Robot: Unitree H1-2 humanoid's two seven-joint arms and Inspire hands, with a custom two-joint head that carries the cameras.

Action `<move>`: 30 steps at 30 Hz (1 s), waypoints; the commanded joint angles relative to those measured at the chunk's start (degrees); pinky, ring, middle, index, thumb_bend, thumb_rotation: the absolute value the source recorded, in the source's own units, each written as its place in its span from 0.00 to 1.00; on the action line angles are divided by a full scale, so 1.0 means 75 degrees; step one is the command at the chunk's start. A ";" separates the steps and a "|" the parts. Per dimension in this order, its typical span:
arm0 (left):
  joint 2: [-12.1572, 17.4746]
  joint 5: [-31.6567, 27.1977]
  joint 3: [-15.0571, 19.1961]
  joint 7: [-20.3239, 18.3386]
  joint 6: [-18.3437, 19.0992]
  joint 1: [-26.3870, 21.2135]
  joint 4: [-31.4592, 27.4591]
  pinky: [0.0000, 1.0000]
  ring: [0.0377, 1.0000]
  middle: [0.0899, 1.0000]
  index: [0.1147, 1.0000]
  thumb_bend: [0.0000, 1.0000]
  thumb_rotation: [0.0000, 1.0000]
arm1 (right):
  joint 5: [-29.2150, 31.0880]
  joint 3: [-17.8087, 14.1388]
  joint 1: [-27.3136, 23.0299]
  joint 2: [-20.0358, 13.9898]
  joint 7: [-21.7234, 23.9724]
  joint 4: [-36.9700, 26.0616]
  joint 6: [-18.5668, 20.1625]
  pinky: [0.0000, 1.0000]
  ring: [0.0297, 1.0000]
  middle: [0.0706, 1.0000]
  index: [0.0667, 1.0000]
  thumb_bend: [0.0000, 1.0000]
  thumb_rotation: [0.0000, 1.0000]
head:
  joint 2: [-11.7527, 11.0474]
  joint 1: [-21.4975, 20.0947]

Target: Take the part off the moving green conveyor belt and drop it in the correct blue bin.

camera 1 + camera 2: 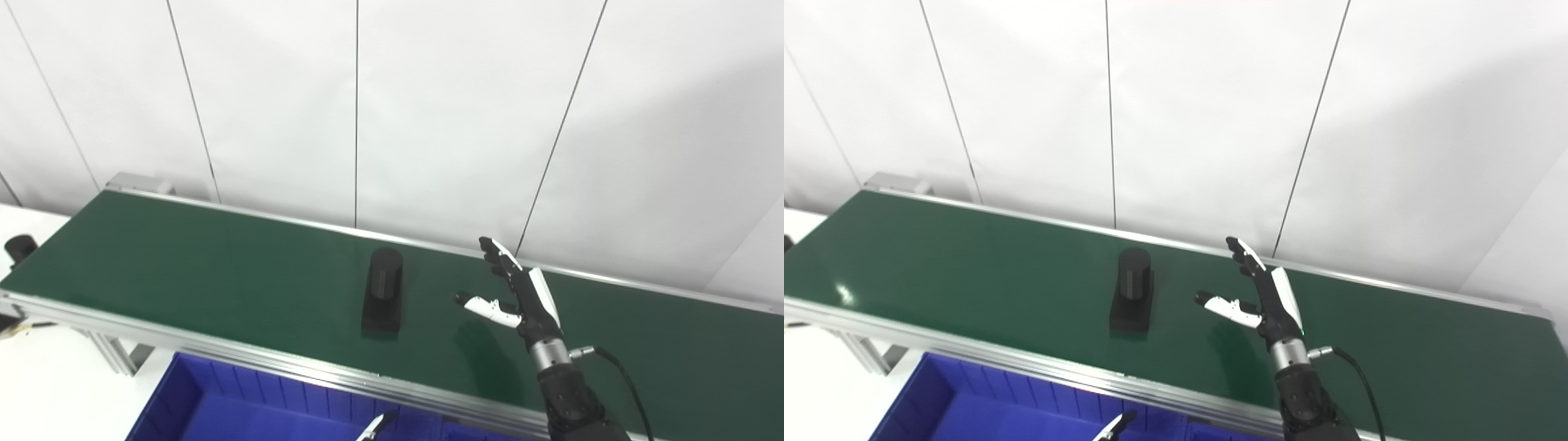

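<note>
A black part [382,293], a short cylinder standing on a rectangular base, rests upright on the green conveyor belt [184,263] near its middle. My right hand [517,297] hovers over the belt to the right of the part, open, fingers raised and thumb pointing toward the part, a clear gap between them. Only a fingertip of my left hand [373,427] shows at the bottom edge, over the blue bin [184,404]; its state is hidden.
The belt's aluminium front rail [257,361] runs between the belt and the blue bin below it. A white panelled wall stands right behind the belt. A small black knob [20,247] sits at the belt's left end.
</note>
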 commanded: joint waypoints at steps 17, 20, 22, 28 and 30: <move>0.0140 0.0084 0.0050 -0.0040 -0.0260 0.0106 -0.0294 1.00 1.00 1.00 0.97 0.93 1.00 | 0.0146 -0.0108 -0.0371 0.0054 0.0092 0.0175 -0.0179 0.82 0.87 0.88 0.89 0.87 0.40 | 0.0140 -0.0041; 0.0149 0.0076 0.0047 -0.0049 -0.0260 0.0127 -0.0330 1.00 1.00 1.00 0.97 0.92 1.00 | 0.0057 -0.0063 -0.0420 0.0056 0.0021 0.0269 -0.0179 0.80 0.84 0.87 0.89 0.88 0.39 | 0.0130 -0.0054; 0.0158 0.0066 0.0048 -0.0065 -0.0260 0.0144 -0.0353 1.00 1.00 1.00 0.97 0.92 1.00 | 0.0029 -0.0066 -0.0454 0.0066 0.0013 0.0346 -0.0178 0.81 0.84 0.87 0.89 0.88 0.39 | 0.0118 -0.0079; 0.0196 0.0094 0.0021 -0.0072 -0.0260 0.0187 -0.0456 1.00 1.00 1.00 0.97 0.91 1.00 | -0.0053 -0.0094 -0.0669 0.0093 -0.0024 0.0777 -0.0178 0.80 0.84 0.87 0.88 0.88 0.39 | 0.0137 -0.0120; 0.0196 0.0098 0.0015 -0.0069 -0.0260 0.0194 -0.0466 1.00 1.00 1.00 0.98 0.90 1.00 | -0.0084 -0.0084 -0.0746 0.0096 -0.0060 0.0929 -0.0177 0.81 0.84 0.86 0.88 0.89 0.39 | 0.0116 -0.0111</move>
